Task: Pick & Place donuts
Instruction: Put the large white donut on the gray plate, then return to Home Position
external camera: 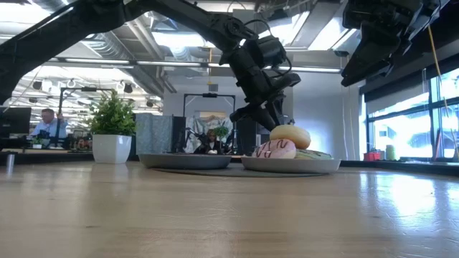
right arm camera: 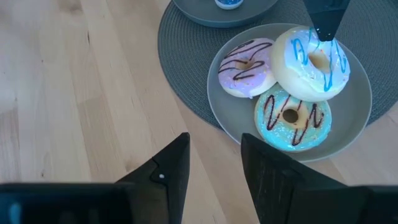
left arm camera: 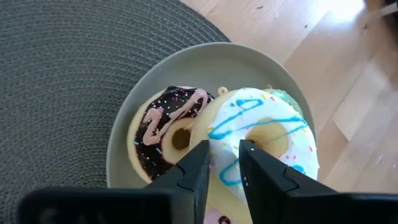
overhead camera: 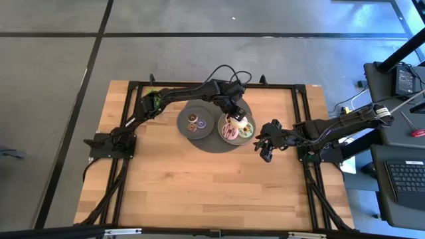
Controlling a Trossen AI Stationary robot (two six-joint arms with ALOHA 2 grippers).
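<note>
On the right grey plate (overhead camera: 251, 135) lie the larger donuts: pink (right arm camera: 245, 67), green (right arm camera: 292, 118), chocolate (left arm camera: 163, 132) and the cream-white one with blue drizzle (left arm camera: 264, 134), which lies on top of the others. My left gripper (left arm camera: 224, 152) reaches over this plate and is shut on the cream-white donut. Mini donuts (overhead camera: 196, 122) sit on the left grey plate (overhead camera: 182, 118). My right gripper (right arm camera: 214, 146) hovers open above bare wood, to the right of the plates and clear of everything. My left gripper pinches the cream-white donut's ring (left arm camera: 225, 134) between its two fingers, one finger (left arm camera: 252, 163) at the hole's side and the other (left arm camera: 198, 167) outside the ring, next to the chocolate donut. The fingers come from above, slanting down. The donut lies tilted on the other donuts.
Both plates stand on a round dark grey mat (overhead camera: 212, 143) at the table's middle far side. A small potted plant (external camera: 112, 130) stands at the far left. Bare wood fills the near half of the table (overhead camera: 199, 192). People sit in the room beyond.
</note>
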